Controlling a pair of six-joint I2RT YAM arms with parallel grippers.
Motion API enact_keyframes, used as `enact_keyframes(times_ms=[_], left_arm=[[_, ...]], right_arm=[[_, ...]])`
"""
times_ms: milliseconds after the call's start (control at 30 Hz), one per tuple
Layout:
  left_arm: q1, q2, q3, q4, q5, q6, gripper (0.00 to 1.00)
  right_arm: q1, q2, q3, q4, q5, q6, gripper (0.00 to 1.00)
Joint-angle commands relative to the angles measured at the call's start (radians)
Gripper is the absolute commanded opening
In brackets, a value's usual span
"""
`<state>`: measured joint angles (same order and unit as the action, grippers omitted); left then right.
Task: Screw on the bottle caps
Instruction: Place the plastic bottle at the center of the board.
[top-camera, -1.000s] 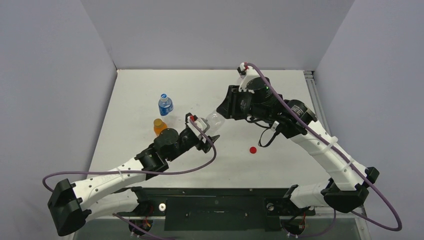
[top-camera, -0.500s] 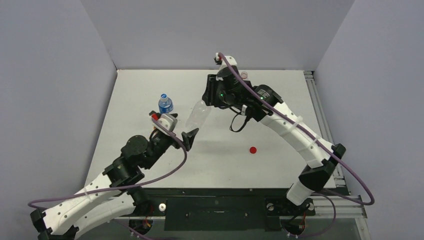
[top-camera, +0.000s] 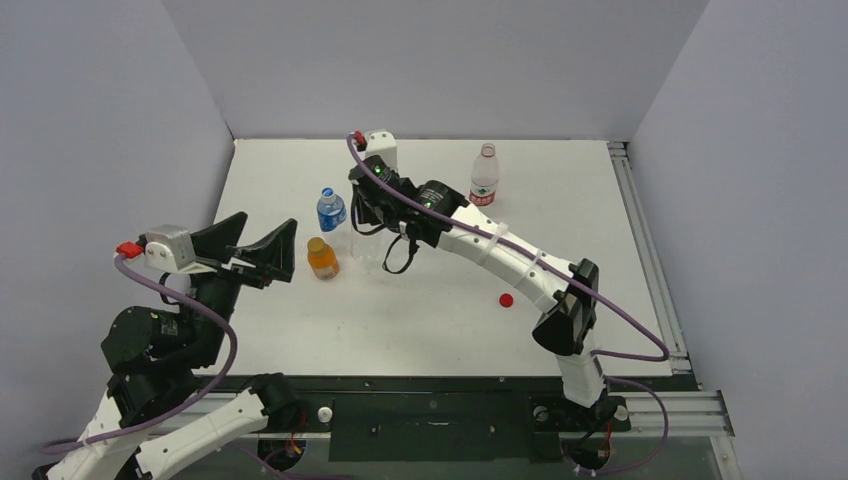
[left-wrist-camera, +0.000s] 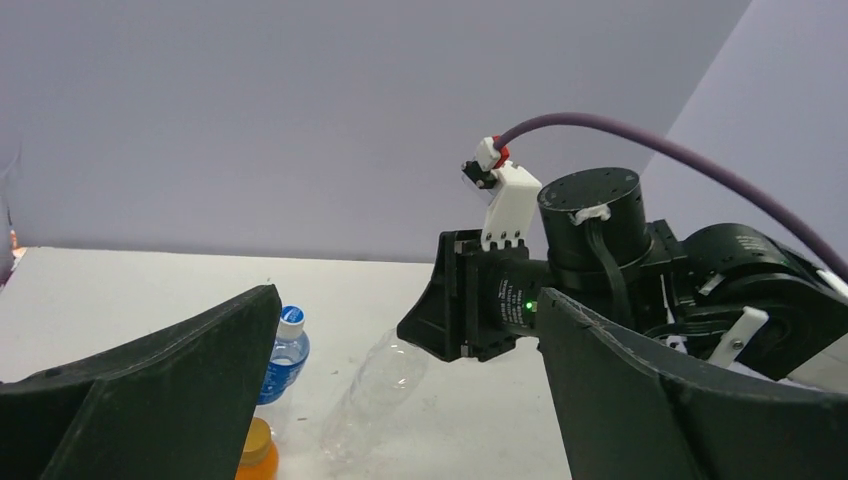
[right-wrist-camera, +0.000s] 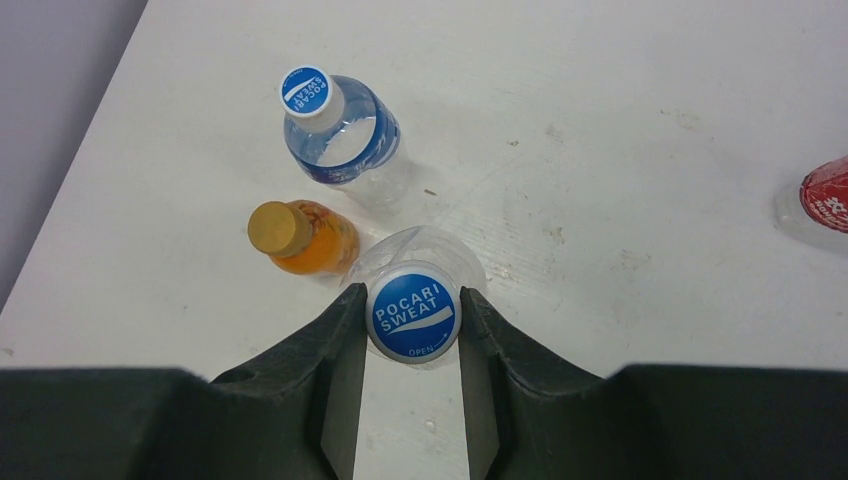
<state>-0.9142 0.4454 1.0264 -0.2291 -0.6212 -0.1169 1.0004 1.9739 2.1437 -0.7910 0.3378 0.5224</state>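
White table (top-camera: 600, 220), blue-label bottle (top-camera: 331, 210), orange bottle (top-camera: 321, 259), red-label bottle (top-camera: 484, 176), loose red cap (top-camera: 506, 299)

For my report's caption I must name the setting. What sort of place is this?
Probably a robotics lab test cell: a white table boxed in by plain grey walls, two cabled robot arms bolted at its near edge, and drink bottles as practice items.

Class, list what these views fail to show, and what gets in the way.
- Top view: the clear bottle is mostly hidden under the right gripper.
- Right wrist view: the red-labelled bottle is cut by the right edge.
- Left wrist view: the orange bottle is cut by the bottom edge.
- Top view: the red cap is too small to tell which face is up.
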Motion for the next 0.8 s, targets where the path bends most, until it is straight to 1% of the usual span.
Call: enact_keyframes(times_ms=[0,400,767], left_arm=[[0.005,-0.007,0.056,-0.093,-0.057,-0.025,0.96],[0.004,-0.012,0.082,-0.107,-0.045,-0.008,0.96],[0.002,-0.014,0.074,-0.101,-0.063,0.013,0.96]], right_arm=[[0.02,0.032,0.055,0.093,0.098,-0.038,0.0],[0.041,0.136,0.098,0.126,0.121,-0.058,0.0],[0.053,0.189,0.107,0.134,0.125,-0.064,0.0]])
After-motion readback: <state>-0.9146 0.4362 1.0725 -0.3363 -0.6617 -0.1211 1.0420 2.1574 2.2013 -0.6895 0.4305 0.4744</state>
